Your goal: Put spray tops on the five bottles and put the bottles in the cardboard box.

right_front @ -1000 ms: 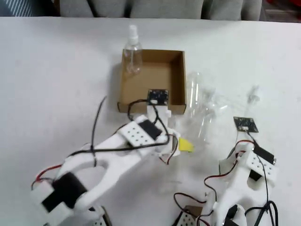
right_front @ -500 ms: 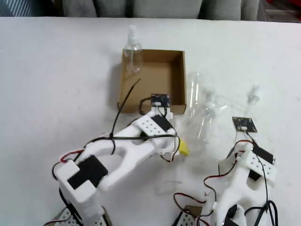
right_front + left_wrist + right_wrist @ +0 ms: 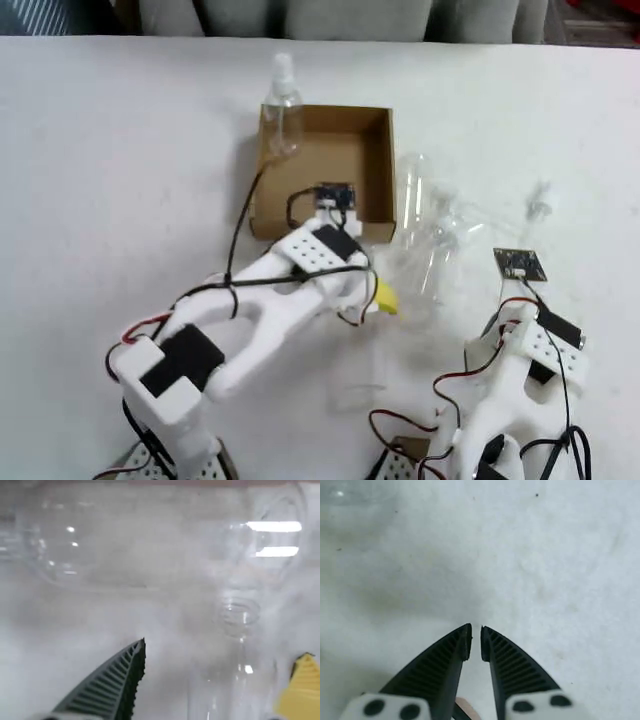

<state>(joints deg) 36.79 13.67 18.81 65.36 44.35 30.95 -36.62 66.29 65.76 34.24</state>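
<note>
Several clear bottles without tops lie in a heap on the table just right of the cardboard box. One bottle with a white spray top stands in the box's far left corner. A loose clear spray top lies farther right. My left gripper hovers at the near edge of the heap. It is open, its dark finger and yellow finger on either side of a bottle's threaded neck. My right gripper is shut over bare table, holding nothing.
The right arm rests at the table's near right with loose cables around its base. The left arm stretches diagonally across the near middle. A faint clear shape lies on the table between the two arms.
The left arm has lifted at the elbow and carried its gripper a little back and left, closer to the box corner and the bottles. The right arm has stayed put.
</note>
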